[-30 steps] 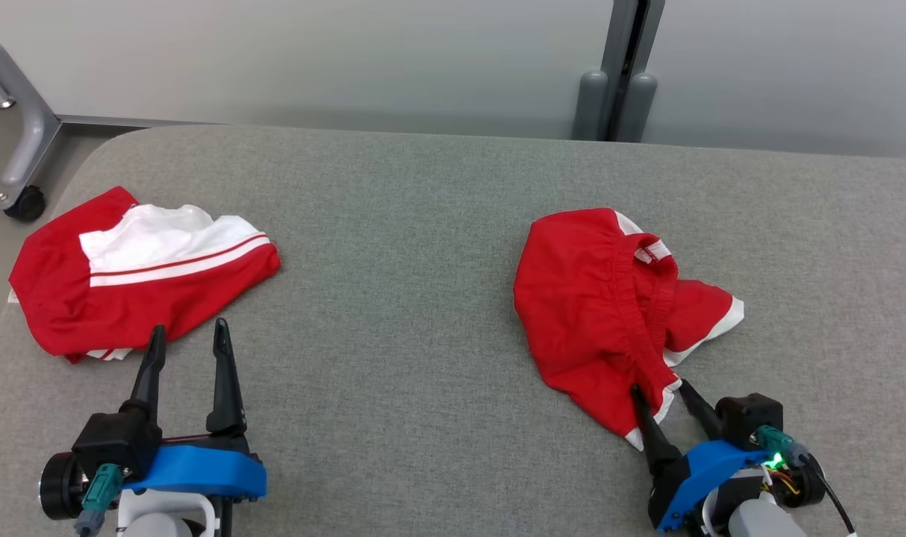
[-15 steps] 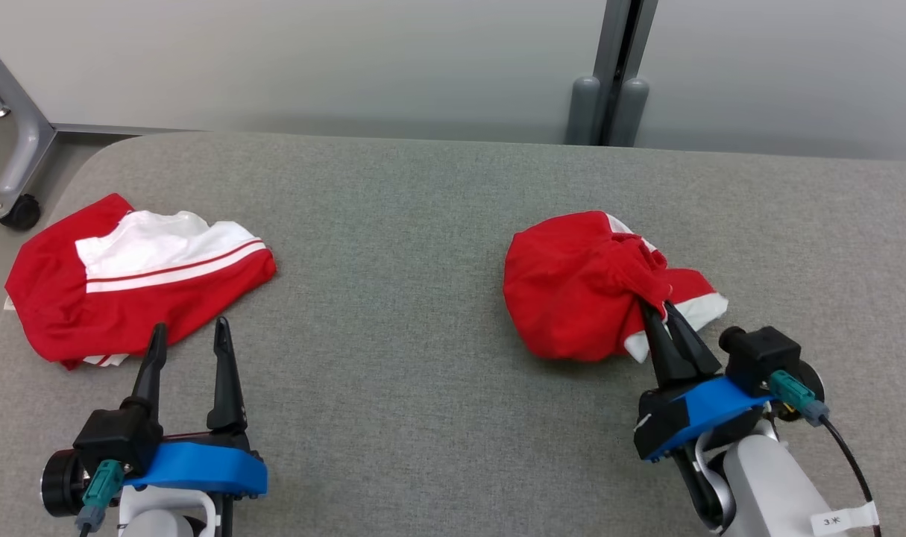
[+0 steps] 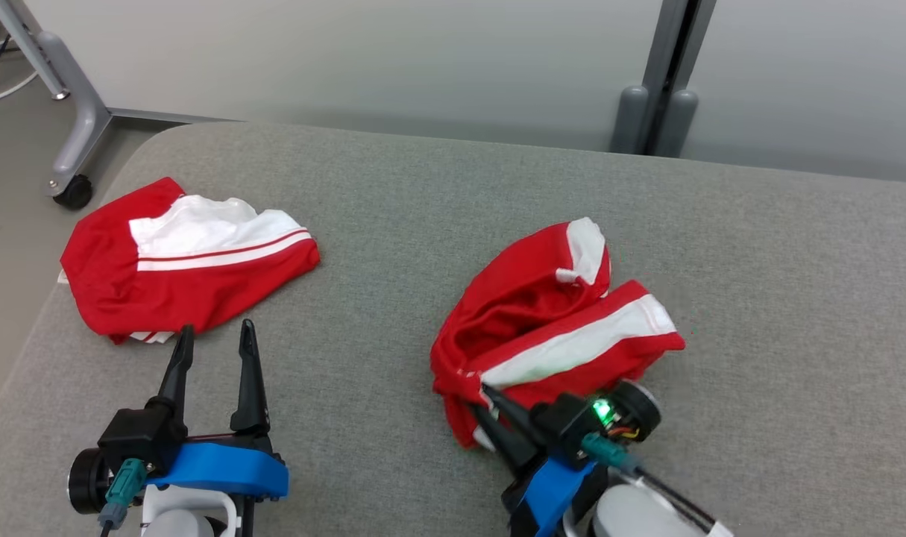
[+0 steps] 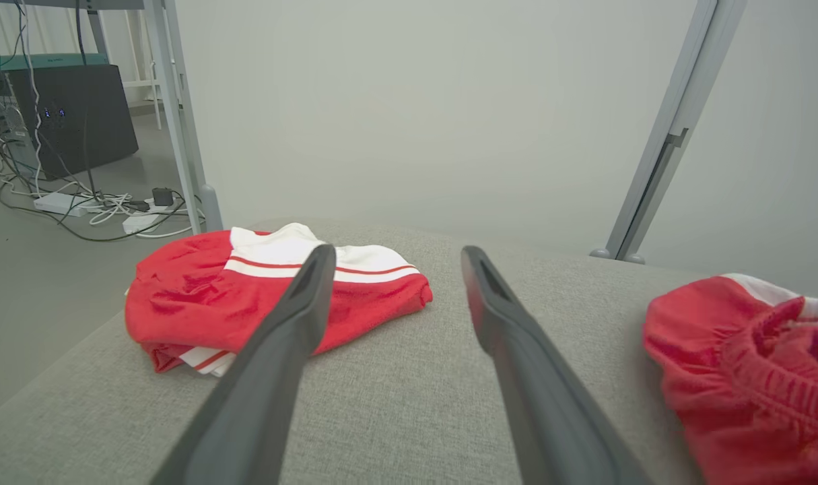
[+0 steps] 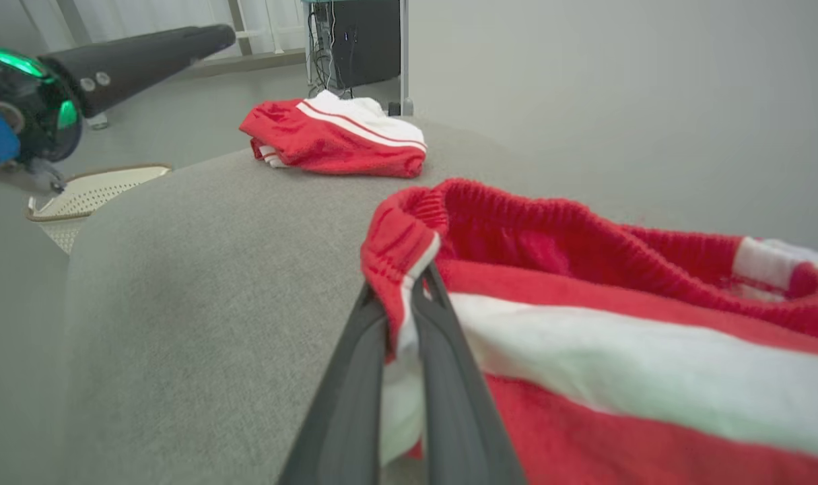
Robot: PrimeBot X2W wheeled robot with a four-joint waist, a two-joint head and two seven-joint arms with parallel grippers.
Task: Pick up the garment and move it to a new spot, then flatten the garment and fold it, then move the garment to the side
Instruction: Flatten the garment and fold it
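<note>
The right gripper (image 3: 479, 399) was clamped shut on a red‑and‑white edge of the garment (image 3: 549, 328), at the elastic waistband's end as the right wrist view showed it. The garment lay bunched right of centre on the pad (image 3: 393, 216), its near left corner at the fingers and a white stripe across the top. The left gripper (image 3: 217, 326) stood wide open and held nothing, hovering low at the near left, just short of the other garment (image 3: 184, 261), which lay folded near the pad's left corner. The step looked like the carry to a new spot. To do it well, the pinch would need to stay deep on the waistband, since a thin bite on a hem could slip. The cloth should be raised enough to hang free rather than drag and roll up more. The best landing seemed to be the bare middle, between the two garments, where both arms could reach to flatten it. That stretch and a strip along the far edge of the pad lay open. The left edge curved off toward the floor and a caster (image 3: 72, 192). The far edge ran beside the wall. The pad's near edge could not be seen in the head view.
</note>
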